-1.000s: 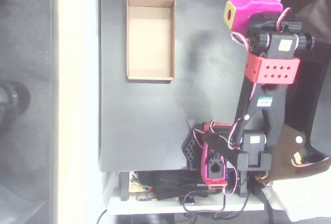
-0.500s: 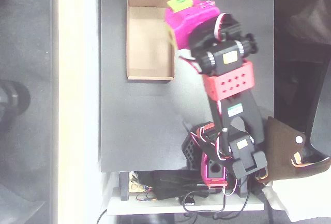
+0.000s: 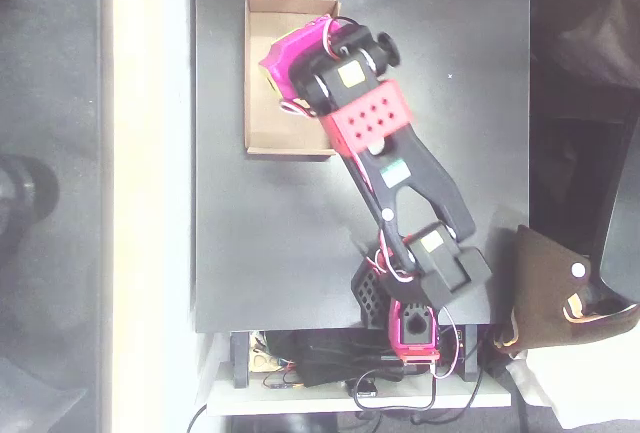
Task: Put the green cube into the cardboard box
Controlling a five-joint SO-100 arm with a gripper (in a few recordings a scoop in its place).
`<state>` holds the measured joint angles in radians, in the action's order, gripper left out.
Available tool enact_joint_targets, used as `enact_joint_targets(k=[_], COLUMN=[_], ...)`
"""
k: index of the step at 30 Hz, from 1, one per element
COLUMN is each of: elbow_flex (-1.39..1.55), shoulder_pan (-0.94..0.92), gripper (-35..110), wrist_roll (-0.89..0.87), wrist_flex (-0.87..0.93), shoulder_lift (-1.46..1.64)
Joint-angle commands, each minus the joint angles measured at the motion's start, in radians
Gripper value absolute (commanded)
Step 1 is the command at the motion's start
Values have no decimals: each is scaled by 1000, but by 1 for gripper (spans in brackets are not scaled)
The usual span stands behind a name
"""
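In the overhead view, the magenta gripper (image 3: 290, 58) has been swung from the frame's upper right, where it was seen a second ago, to a place above the cardboard box (image 3: 262, 113) in the upper left. The green cube, carried at the gripper's tip half a second ago, is now hidden (whether it is still gripped or already dropped cannot be told, nor how the jaws stand). The carry is judged nearly done, with at most the release over the box floor remaining.

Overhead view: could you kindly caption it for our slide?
Magenta gripper reaching over the cardboard box on the black table.
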<state>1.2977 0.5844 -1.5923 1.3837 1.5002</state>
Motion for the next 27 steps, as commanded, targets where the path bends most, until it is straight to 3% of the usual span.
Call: enact_joint_targets(k=[1, 27], elbow_flex=[-12, -37], shoulder_pan=[20, 20], gripper=[11, 11], wrist_roll=[-107, -109], wrist_flex=[-3, -5], shoulder_lift=[-35, -364])
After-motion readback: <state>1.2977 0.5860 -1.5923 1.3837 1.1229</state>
